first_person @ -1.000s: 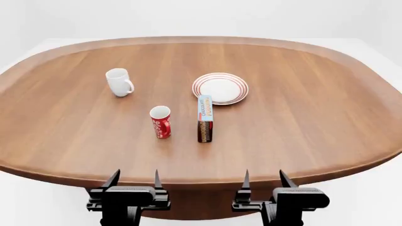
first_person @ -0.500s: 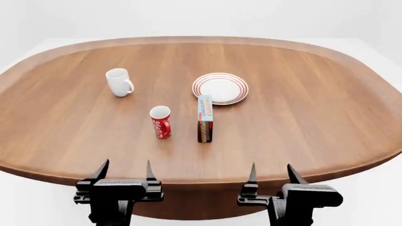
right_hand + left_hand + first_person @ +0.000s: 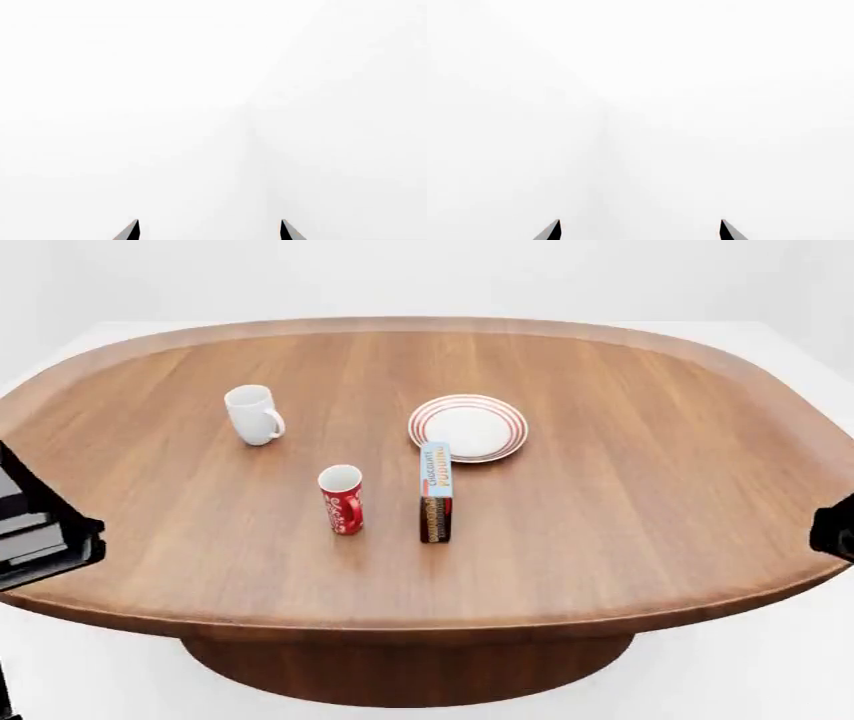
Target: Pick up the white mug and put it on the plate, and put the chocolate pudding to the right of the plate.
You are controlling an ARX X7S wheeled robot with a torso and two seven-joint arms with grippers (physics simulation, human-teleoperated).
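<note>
The white mug (image 3: 254, 414) stands on the wooden table (image 3: 641, 500) at the back left, handle to the right. The plate (image 3: 469, 427) with red rings lies at the middle back. The chocolate pudding carton (image 3: 435, 492) stands just in front of the plate's left edge. Both wrist views show only blank white beyond wide-apart fingertips: left gripper (image 3: 640, 231) and right gripper (image 3: 208, 231) are open and empty. In the head view only dark arm parts show, the left arm (image 3: 40, 535) at the left edge and the right arm (image 3: 835, 527) at the right edge.
A red cup with white pattern (image 3: 342, 499) stands left of the pudding carton, in front of the mug. The table's front rim (image 3: 400, 615) curves across the lower view above its pedestal.
Both grippers have left the bottom of the head view, where they stood open below the table's front edge. The arms have swung outward to the view's left and right edges. The table objects have not moved.
</note>
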